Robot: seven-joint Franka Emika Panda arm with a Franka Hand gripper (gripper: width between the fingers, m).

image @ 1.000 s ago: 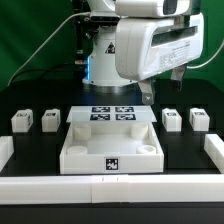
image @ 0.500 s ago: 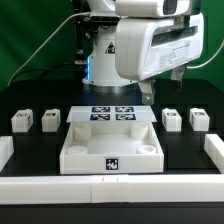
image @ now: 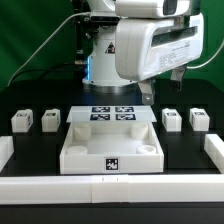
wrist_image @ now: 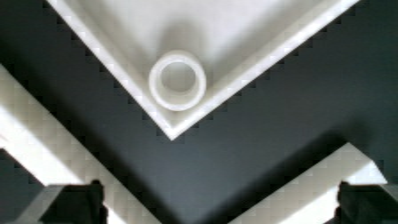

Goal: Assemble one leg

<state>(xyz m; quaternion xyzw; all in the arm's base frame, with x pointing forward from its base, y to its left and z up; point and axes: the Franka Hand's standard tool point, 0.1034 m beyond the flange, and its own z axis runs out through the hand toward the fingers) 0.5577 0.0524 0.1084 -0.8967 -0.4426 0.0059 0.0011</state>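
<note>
Pincer (wrist_image: 217, 203): wide; dark fingertips (wrist_image: 71, 200) sit far apart at the wrist view's edges, with nothing between them.
Under pincer: white corner of tabletop (wrist_image: 214, 30) with round hole (wrist_image: 178, 82); cannot tell which corner. Black worktop (wrist_image: 231, 150) shows past the corner's edge.
Legs: four, lying flat on the worktop, none held, all well off to the sides of the pincer. leg A (image: 22, 121) and leg B (image: 50, 119) lie on the exterior view's left of the tabletop; leg C (image: 171, 118) and leg D (image: 198, 119) on its right.
In the way: the tabletop's raised walls lie between the pincer and the left leg pair. White front rail (image: 110, 186) runs along the worktop's near edge, with white blocks at both side edges.
Arm (image: 150, 45): bulky white housing above the tabletop; the pincer is easy to pick out in the exterior view.
Marker board (image: 112, 114): flat, just behind the tabletop.
Markings: black-and-white square tags on the leg faces, the tabletop's front wall (image: 112, 163) and the marker board. Patterns only, too small to decode.
</note>
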